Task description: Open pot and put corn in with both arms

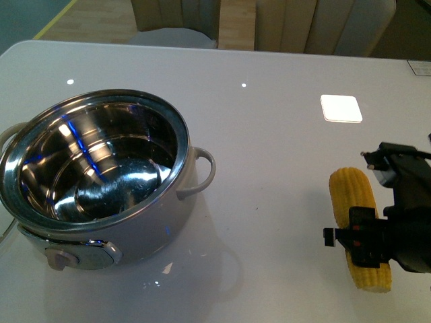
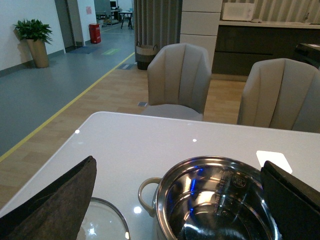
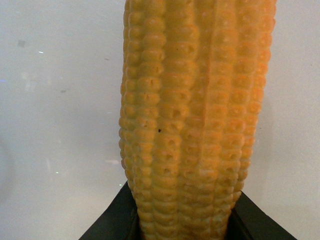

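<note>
The cream pot (image 1: 94, 182) stands open at the left of the white table, its steel inside empty. In the left wrist view the pot (image 2: 215, 200) lies below my open left gripper (image 2: 180, 210), and its glass lid (image 2: 102, 222) lies on the table beside it. My left gripper is out of the front view. My right gripper (image 1: 367, 235) is shut on the yellow corn (image 1: 357, 222) at the right of the table, well apart from the pot. The corn (image 3: 192, 115) fills the right wrist view between the black fingers (image 3: 115, 220).
A white square patch (image 1: 341, 108) shows on the table behind the corn. Grey chairs (image 2: 182, 80) stand at the table's far edge. The pot's side handle (image 1: 202, 171) points toward the corn. A knob panel (image 1: 81, 256) faces the near edge.
</note>
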### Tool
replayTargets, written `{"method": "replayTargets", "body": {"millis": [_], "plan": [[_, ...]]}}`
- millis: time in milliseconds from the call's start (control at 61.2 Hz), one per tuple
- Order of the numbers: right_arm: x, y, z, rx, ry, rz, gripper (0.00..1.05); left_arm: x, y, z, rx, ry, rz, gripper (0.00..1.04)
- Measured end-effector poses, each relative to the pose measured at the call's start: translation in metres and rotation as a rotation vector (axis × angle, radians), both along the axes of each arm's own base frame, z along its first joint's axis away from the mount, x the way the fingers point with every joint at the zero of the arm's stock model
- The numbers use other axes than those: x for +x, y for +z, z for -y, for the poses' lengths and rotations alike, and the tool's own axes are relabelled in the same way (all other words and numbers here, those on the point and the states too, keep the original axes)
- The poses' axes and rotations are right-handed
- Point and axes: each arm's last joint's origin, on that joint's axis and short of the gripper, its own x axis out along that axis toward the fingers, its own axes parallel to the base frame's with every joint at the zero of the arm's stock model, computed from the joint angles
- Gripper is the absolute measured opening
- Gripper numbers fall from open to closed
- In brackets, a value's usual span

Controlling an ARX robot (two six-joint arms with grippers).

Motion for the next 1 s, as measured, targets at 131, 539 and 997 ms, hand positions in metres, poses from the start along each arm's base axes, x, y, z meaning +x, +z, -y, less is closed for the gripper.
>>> {"method": "replayTargets", "body": {"millis": [131, 539, 997], "plan": [[-0.011, 0.029, -0.008, 0.015, 0.061, 0.057, 0.33, 0.000, 0.000, 0.000, 0.000, 0.000, 0.000, 0.98], [-0.030, 0.121, -0.068, 0.171, 0.268, 0.217, 0.37, 0.000, 0.000, 0.000, 0.000, 0.000, 0.000, 0.98], [0.021, 0.157, -0.163, 0.287, 0.282, 0.170, 0.38, 0.000, 0.000, 0.000, 0.000, 0.000, 0.000, 0.98]]}}
